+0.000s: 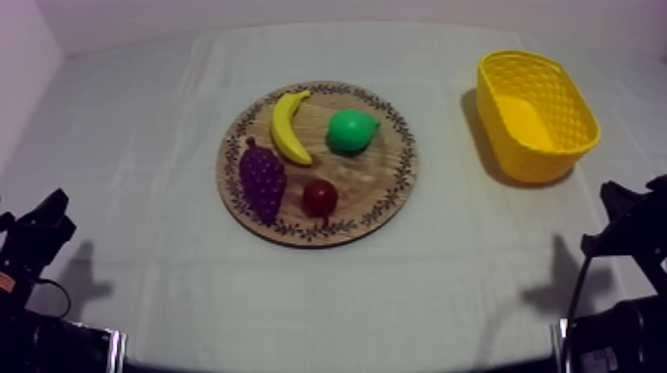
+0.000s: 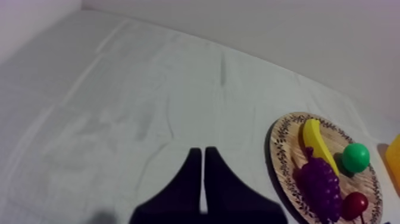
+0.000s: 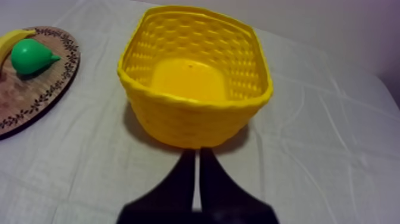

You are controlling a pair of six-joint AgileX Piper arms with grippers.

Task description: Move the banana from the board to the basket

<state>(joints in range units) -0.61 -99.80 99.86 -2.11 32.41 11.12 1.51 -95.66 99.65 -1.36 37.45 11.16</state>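
A yellow banana (image 1: pixel 289 126) lies on the far left part of the round wooden board (image 1: pixel 392 184), beside a green pear (image 1: pixel 352 130). The yellow basket (image 1: pixel 536 114) stands empty at the table's right. My left gripper (image 1: pixel 50 220) hovers above the table at the left, far from the board; its fingers (image 2: pixel 202 156) lie together as a narrow wedge, shut on nothing. My right gripper (image 1: pixel 620 213) hovers above the table at the right, just in front of the basket (image 3: pixel 196 74), with its fingers (image 3: pixel 197 156) likewise shut. From the left wrist, the banana (image 2: pixel 318 143) shows on the board (image 2: pixel 283 155).
Purple grapes (image 1: pixel 262 179) and a small red fruit (image 1: pixel 319 197) share the board's near half. The pear (image 3: pixel 30 56) and board rim (image 3: pixel 56 77) lie beside the basket. Grey-white cloth (image 1: pixel 149 129) covers the table.
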